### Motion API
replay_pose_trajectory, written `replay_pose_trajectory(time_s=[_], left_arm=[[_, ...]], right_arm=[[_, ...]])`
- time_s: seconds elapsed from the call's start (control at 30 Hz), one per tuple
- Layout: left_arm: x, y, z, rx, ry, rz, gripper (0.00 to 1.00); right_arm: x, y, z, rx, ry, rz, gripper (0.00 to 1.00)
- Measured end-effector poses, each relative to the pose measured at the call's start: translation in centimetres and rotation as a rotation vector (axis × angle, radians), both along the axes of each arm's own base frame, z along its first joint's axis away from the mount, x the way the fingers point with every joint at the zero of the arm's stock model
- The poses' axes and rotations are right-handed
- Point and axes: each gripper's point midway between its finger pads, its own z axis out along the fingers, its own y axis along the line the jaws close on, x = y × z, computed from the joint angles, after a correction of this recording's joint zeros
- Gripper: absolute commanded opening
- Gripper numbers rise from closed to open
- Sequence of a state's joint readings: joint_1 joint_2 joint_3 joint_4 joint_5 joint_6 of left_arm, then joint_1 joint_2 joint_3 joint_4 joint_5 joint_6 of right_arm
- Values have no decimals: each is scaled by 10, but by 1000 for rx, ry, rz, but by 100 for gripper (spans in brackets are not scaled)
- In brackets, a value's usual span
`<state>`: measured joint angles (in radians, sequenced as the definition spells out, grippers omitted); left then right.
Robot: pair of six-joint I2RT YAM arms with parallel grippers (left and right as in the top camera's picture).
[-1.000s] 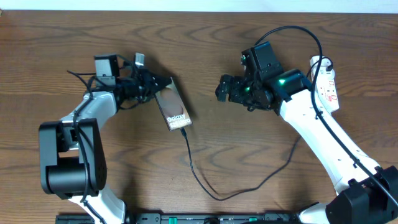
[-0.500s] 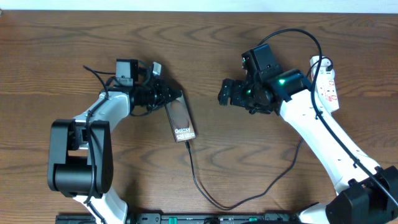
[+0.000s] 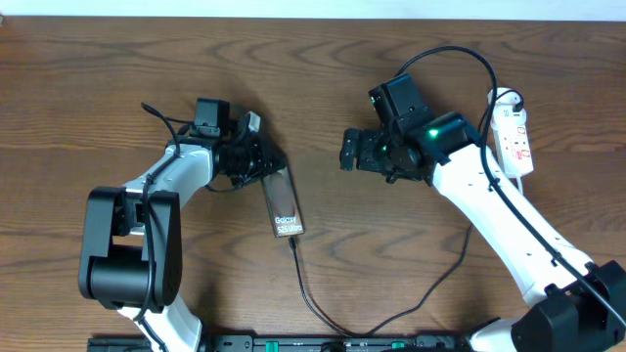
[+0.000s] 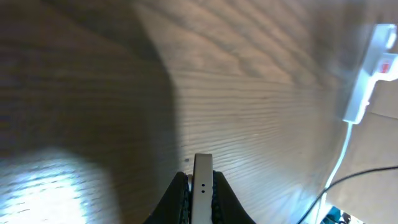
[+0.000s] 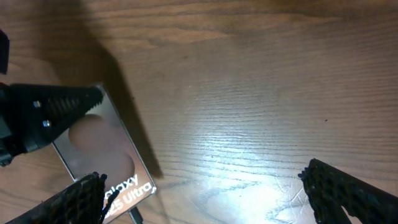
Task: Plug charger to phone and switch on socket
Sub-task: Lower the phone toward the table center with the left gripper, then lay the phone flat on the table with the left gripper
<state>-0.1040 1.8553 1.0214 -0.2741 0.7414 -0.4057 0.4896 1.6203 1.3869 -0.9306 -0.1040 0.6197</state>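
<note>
The phone (image 3: 283,201) lies left of the table's centre, a dark glossy slab with white "Galaxy" lettering; it also shows in the right wrist view (image 5: 106,158). My left gripper (image 3: 266,160) is shut on the phone's top end; in the left wrist view the fingers (image 4: 202,194) pinch its pale edge (image 4: 203,180). The charger (image 3: 323,308), a thin black cable, has its plug tip (image 3: 290,240) at the phone's bottom end. My right gripper (image 3: 350,150) is open and empty, right of the phone; its fingers (image 5: 205,196) frame bare wood. The socket (image 3: 515,132) lies at the far right.
The socket's white strip with its cord also shows in the left wrist view (image 4: 367,81). The charger cable loops along the front of the table and back up toward the right arm. Thick black robot cables (image 3: 460,54) arch over the right arm.
My left gripper has moved the phone toward the front of the table and turned it more upright, dragging the charger tip with it. My right gripper has shifted only slightly.
</note>
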Motion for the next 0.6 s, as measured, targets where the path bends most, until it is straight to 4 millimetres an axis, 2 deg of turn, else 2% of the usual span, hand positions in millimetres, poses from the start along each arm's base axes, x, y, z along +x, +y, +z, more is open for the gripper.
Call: replay_pose_trajectory(time_s=[0.43,0.6], left_arm=[[-1,4,-4,34,-2,1,7],[-11,7,-15,50,28,5,7]], right_arm=[[1,-1,0,-5,-3,-4,99],[1,-1,0,-5,-3,-4,99]])
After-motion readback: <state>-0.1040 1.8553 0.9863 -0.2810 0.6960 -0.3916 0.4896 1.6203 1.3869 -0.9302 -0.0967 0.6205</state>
